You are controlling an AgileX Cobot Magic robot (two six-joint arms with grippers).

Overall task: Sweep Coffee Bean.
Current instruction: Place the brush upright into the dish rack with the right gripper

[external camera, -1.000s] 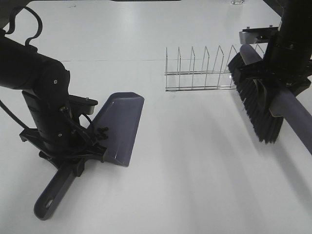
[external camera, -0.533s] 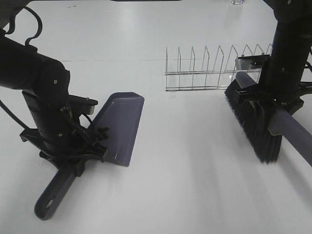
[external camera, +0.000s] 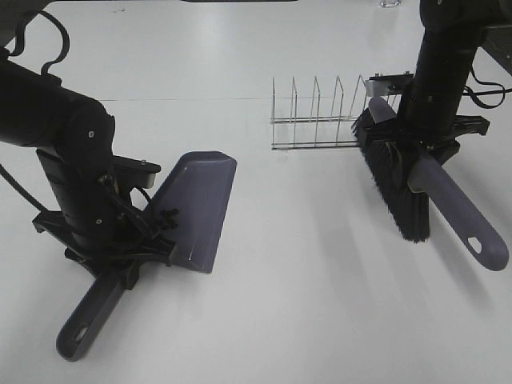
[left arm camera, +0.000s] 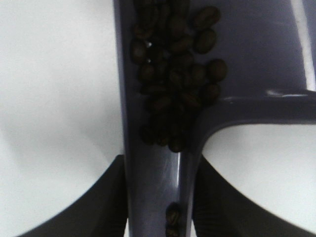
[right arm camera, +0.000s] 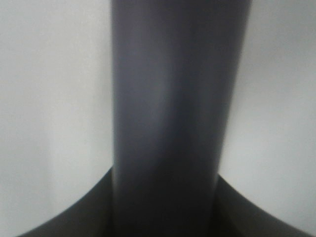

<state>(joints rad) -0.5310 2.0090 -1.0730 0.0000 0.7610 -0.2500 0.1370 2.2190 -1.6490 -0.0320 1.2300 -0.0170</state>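
Observation:
A purple-grey dustpan [external camera: 200,204] lies on the white table at the left. My left gripper [external camera: 128,254] is shut on the dustpan's handle [external camera: 88,318]. The coffee beans [left arm camera: 175,74] lie piled in the back of the pan next to the handle's root; they show as dark specks in the high view [external camera: 166,219]. My right gripper [external camera: 424,148] is shut on the grey handle [right arm camera: 168,118] of a brush [external camera: 394,182]. The brush's black bristles point down at the table at the right, its handle [external camera: 460,212] slanting toward the front right.
A wire dish rack [external camera: 328,116] stands on the table just behind the brush, partly hidden by the right arm. The white table [external camera: 304,272] lies between pan and brush.
My right arm has carried the brush left and down toward the table, and the brush has turned so its handle end shows. The left arm and dustpan have not moved.

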